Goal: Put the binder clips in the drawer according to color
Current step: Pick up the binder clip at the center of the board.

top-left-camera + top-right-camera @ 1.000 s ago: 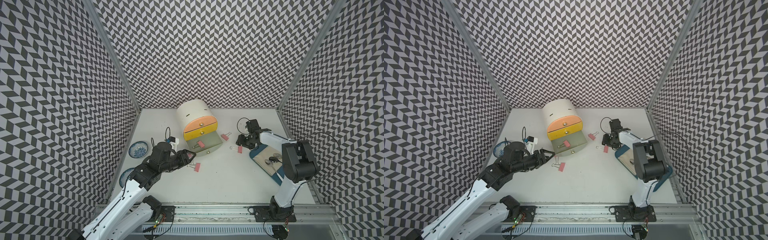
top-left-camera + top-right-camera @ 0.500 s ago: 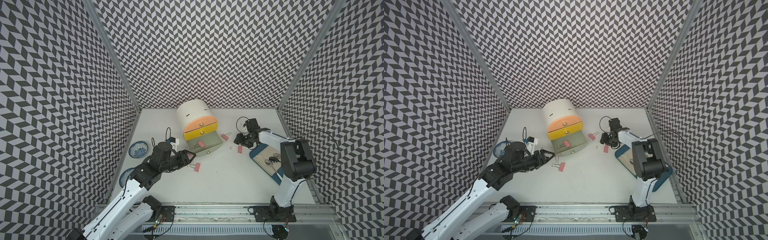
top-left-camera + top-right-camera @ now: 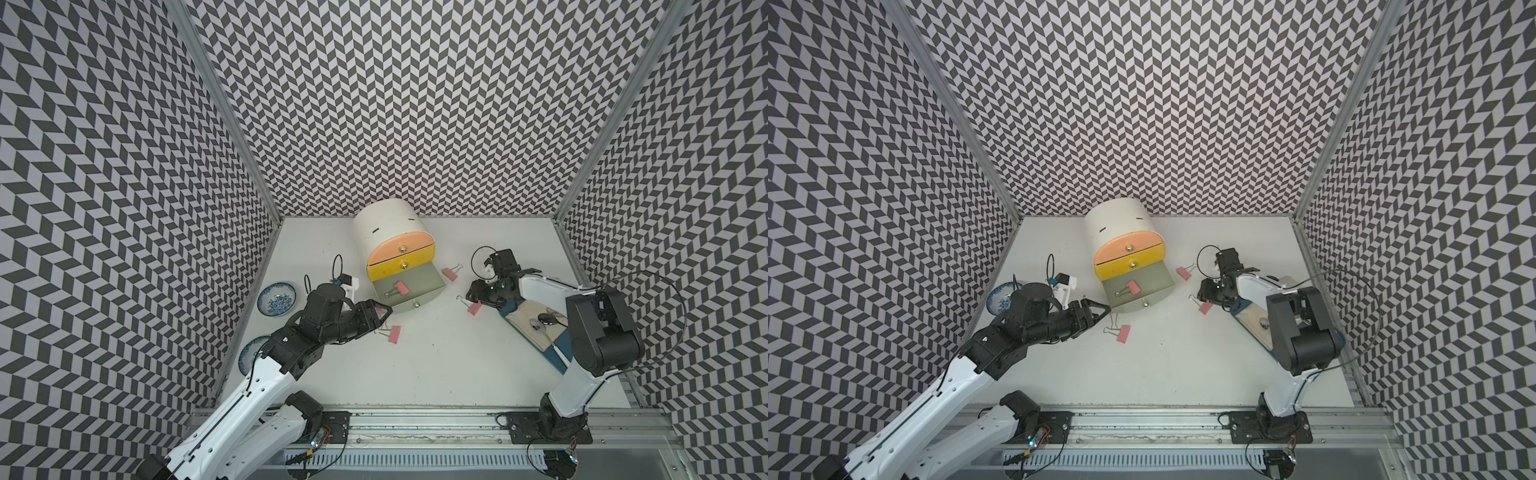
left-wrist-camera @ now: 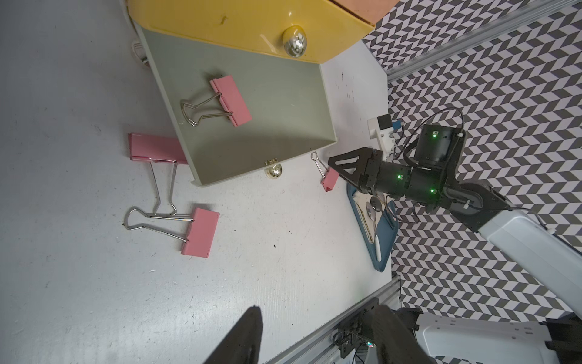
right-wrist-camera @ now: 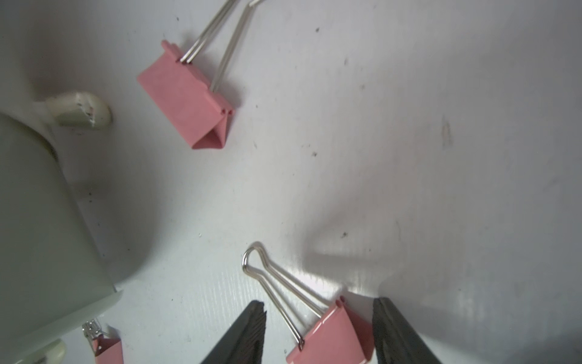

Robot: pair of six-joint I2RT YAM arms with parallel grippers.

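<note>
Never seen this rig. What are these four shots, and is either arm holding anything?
Two robot arms stand on a rail at the table's front edge, each ending in a two-fingered gripper. The two wide pictures come from one overhead stereo camera, so they show almost the same scene. The two close-ups come from cameras on the arms' wrists.

On the table stands a small cabinet; its green drawer is pulled out with one pink binder clip inside. More pink clips lie loose: two clips near the left arm, another beside the cabinet. Also there: two blue-patterned dishes and a blue tray.

The left gripper is open and empty. The right gripper is open, its fingers either side of a fourth clip on the table, not yet gripping it.
</note>
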